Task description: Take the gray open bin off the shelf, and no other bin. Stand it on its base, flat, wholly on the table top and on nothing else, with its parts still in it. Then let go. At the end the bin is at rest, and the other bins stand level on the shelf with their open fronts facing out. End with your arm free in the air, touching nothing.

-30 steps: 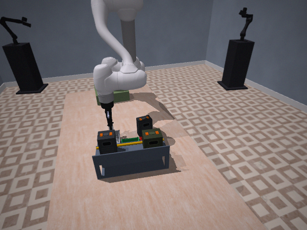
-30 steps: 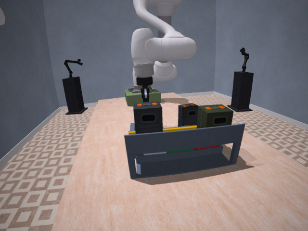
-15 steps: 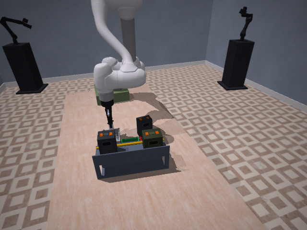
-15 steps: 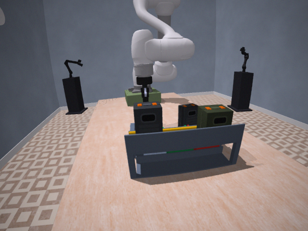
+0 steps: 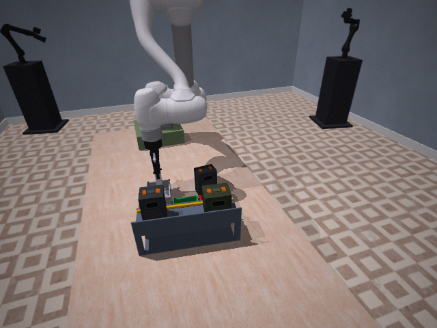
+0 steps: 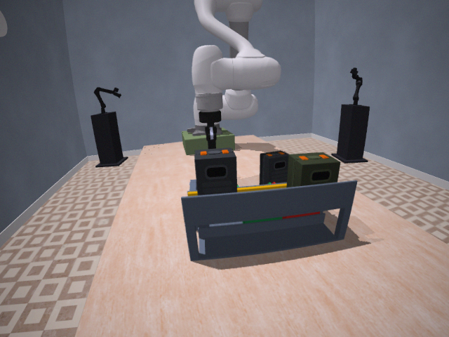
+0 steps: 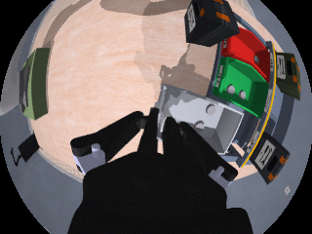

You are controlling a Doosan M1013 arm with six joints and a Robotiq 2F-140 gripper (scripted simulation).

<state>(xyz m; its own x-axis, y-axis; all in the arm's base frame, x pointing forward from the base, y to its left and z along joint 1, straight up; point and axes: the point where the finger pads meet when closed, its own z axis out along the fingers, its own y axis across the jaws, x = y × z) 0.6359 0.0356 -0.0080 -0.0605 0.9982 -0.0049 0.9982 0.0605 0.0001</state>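
The gray open bin (image 7: pixel 209 120) is at the left end of the dark gray shelf (image 5: pixel 186 225), on its far side from the top and exterior views. My gripper (image 7: pixel 159 109) comes down from above and is shut on the bin's front wall. The bin juts out of the shelf row toward the arm, further than the green bin (image 7: pixel 241 85) beside it. Two small pale parts lie inside it. In the exterior view the gripper (image 6: pixel 210 139) shows, but a black box (image 6: pixel 215 172) hides the bin.
A red bin (image 7: pixel 248 49) stands beyond the green one. A black box (image 5: pixel 152 201) and an olive box (image 5: pixel 216 197) sit on the shelf top. Another black box (image 5: pixel 205 177) stands on the table behind the shelf. The arm's green base (image 5: pixel 160 135) is further back.
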